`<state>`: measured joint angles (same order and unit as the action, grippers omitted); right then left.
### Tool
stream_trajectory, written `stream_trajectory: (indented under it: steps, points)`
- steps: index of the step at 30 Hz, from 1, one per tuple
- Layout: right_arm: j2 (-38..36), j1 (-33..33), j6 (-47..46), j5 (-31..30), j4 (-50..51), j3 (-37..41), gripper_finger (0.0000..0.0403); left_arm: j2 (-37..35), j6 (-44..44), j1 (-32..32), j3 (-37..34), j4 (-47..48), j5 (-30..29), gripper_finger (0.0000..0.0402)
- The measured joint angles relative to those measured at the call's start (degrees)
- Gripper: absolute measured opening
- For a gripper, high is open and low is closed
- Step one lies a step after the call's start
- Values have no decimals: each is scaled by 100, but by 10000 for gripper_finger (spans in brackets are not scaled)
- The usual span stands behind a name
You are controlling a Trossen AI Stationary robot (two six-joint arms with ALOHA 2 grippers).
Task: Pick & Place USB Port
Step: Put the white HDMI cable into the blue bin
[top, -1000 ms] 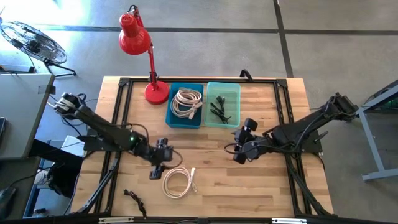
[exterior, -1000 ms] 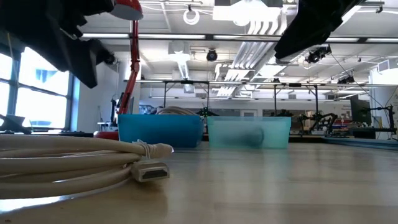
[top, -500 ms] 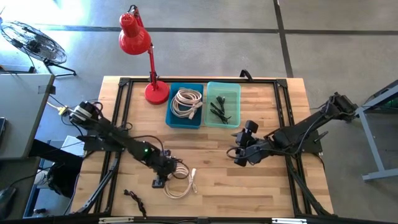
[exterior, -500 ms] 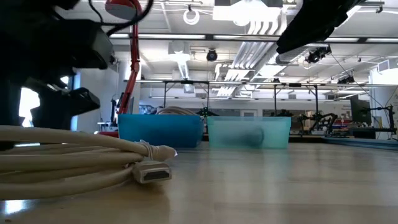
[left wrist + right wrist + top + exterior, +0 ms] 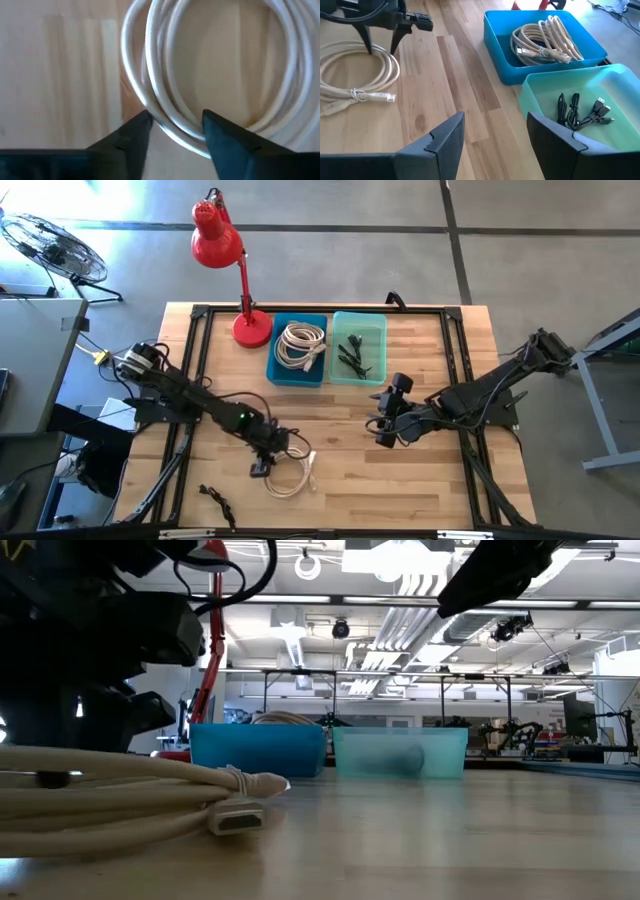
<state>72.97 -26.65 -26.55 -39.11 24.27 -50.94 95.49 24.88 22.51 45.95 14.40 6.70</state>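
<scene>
Left gripper (image 5: 172, 122) now lower, fingers astride white cable coil (image 5: 220, 75).

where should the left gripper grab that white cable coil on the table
Probably the bundled strands on the white cable coil's left arc, from straight above. It lies flat, and the left gripper hangs over it there with fingers open astride the strands, so closing should catch them all.

Bright even daylight all over; the cable coil (image 5: 210, 75) right past my left hand (image 5: 172, 122) looks pretty blurry.
</scene>
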Motion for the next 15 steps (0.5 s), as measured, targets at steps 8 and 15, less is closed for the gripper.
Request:
stream_trajectory:
  steps: [8,15]
  points:
    - [0,-13,-15,26,11,0,208,277,-791,-87,20,-237,-585,24]
    - [0,-13,-28,-5,28,0,208,305,-1497,-91,264,16,-1230,12]
